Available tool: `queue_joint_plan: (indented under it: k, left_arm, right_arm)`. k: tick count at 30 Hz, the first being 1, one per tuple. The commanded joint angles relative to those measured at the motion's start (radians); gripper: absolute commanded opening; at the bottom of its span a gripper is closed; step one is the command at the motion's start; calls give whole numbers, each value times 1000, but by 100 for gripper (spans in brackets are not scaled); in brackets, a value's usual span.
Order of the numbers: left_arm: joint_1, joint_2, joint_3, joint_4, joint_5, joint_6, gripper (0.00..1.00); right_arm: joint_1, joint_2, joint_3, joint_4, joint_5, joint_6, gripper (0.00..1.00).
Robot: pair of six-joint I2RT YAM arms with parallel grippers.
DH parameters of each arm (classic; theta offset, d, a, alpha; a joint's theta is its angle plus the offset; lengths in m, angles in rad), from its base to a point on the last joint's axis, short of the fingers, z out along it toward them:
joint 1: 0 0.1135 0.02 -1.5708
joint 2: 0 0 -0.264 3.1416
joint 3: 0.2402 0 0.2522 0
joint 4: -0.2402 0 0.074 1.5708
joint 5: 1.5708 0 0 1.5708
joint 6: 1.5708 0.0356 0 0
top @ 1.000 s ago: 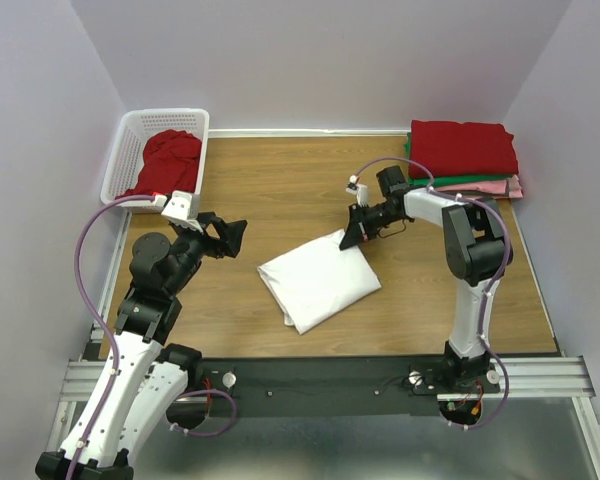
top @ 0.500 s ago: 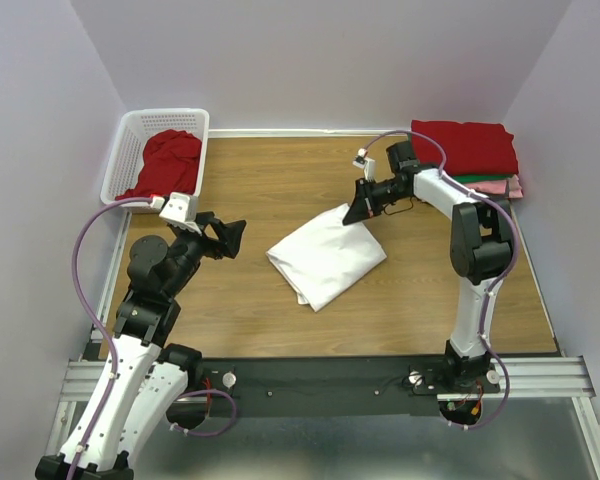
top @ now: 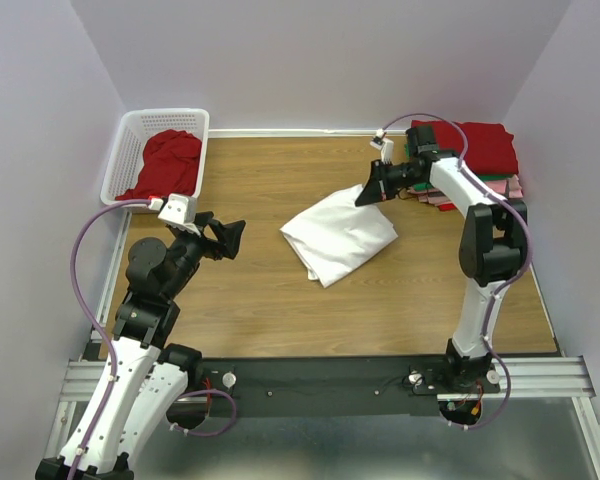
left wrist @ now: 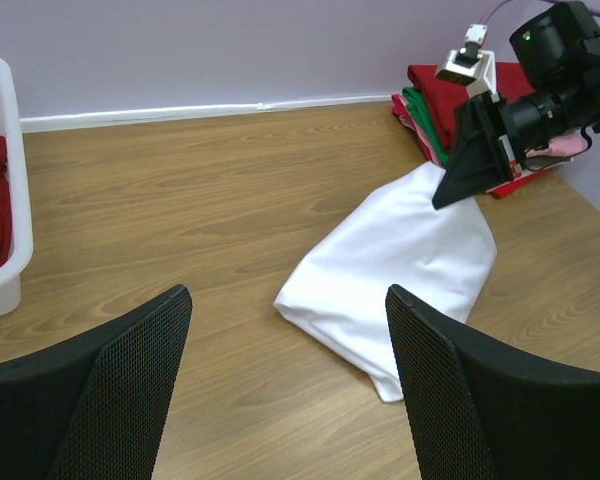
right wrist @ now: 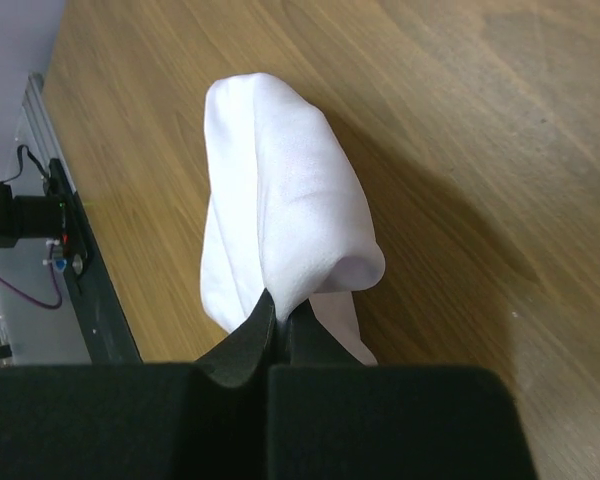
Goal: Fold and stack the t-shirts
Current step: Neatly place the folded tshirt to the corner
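the desk (top: 280, 300) carries a folded white t-shirt (top: 340, 235) just past centre toward 1 o'clock, with one corner lifted and the rest trailing on the wood. the step in hand looks like hauling it to the stack of folded shirts (top: 490, 145) at 2 o'clock, red over green and pink. next it likely needs lifting clear of the stack's edge, then laying flat on top. the basket (top: 120, 150) at 10 o'clock holds a crumpled red shirt (top: 170, 160). the right claw (top: 362, 197) is clamped on the white corner. the left claw (top: 235, 236), jaws apart and empty, hangs at 8 o'clock, out of the path.

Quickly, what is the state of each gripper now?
Left gripper: open, holding nothing.
Right gripper: closed on the white t-shirt.
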Motion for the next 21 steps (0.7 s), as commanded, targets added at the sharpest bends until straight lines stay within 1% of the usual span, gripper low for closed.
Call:
queue_joint_plan:
  k: [1,10,16,21]
  left_arm:
    - [2,-14,-13,21,21,13,86]
    - [2,-14,-13,22,25,13,86]
    - [2,-14,-13,22,24,15,86]
    - [0,-12,-13,22,24,15,86]
  right_arm:
    - [-34,-55,59,-34,-21,13,0]
    - [-75,-80,125,-47,-14,30,0]
    - [-101,-84,173,-49,46,39,0]
    - [-132,-72,248,-49,89,59,0]
